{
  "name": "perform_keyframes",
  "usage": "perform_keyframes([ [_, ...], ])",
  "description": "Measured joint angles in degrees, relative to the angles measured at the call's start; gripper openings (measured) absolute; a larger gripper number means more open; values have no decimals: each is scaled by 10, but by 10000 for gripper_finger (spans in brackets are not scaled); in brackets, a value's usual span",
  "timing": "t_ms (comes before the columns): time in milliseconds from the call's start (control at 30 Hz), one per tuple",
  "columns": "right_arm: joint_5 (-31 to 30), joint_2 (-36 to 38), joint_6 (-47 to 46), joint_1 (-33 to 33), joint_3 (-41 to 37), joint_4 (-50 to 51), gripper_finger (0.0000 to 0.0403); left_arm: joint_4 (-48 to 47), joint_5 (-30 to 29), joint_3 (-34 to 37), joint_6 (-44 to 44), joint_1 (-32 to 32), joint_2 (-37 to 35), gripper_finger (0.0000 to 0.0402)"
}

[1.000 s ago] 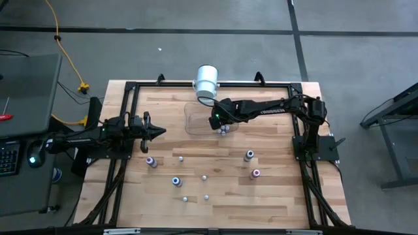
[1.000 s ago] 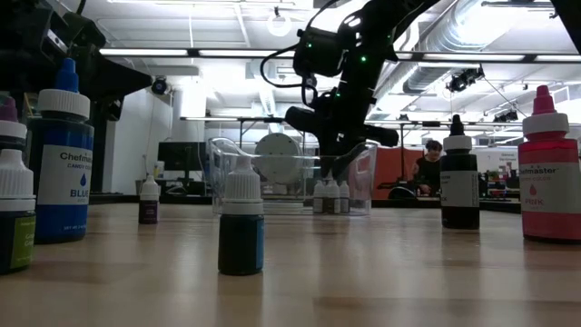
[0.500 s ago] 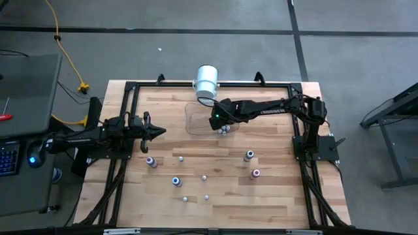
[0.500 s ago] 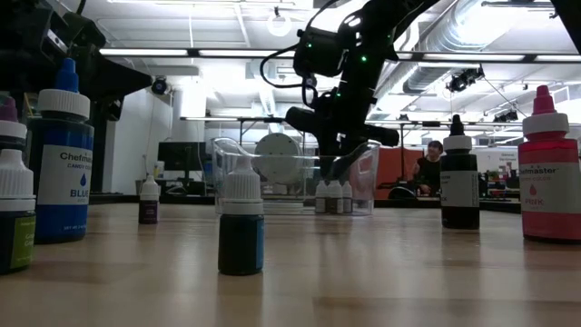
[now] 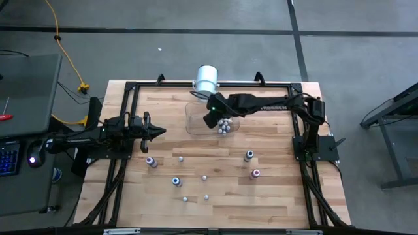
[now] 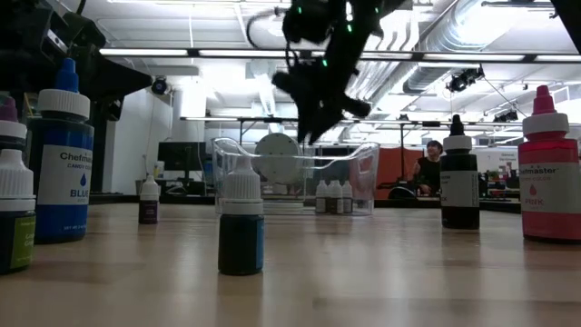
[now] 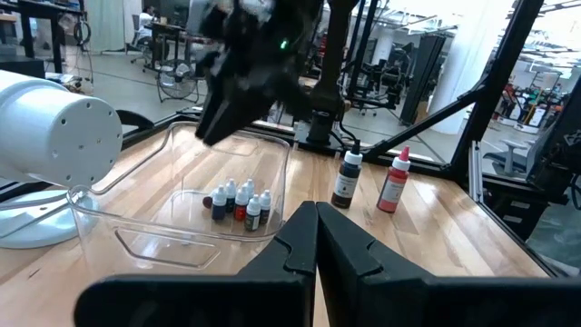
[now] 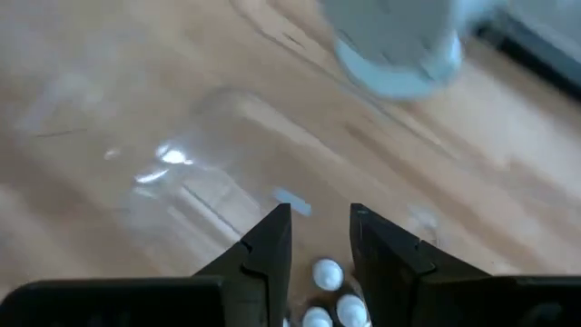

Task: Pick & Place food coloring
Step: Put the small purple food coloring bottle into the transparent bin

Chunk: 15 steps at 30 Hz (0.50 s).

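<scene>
Right tool risen off tub, part-open, empty, several bottles inside

Pale striped wooden tabletop, clear plastic tub, tiny white-capped bottles, big white cylinder, pink bottle.

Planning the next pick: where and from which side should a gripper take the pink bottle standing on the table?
Grip the pink bottle across its body just below the cap, coming straight down from above. It stands upright with bare wood all round, and its nearest neighbour stands clear of it, so fingers probably fit either side.
</scene>
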<state>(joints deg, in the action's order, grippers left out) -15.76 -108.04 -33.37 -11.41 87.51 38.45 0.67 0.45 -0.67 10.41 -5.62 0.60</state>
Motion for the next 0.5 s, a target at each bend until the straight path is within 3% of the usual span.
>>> perform_keyframes([
  [200,76,0,146,21,76,18,104,0,0,0,0,0,0,1],
  [500,194,0,244,75,142,77,104,0,0,0,0,0,0,1],
])
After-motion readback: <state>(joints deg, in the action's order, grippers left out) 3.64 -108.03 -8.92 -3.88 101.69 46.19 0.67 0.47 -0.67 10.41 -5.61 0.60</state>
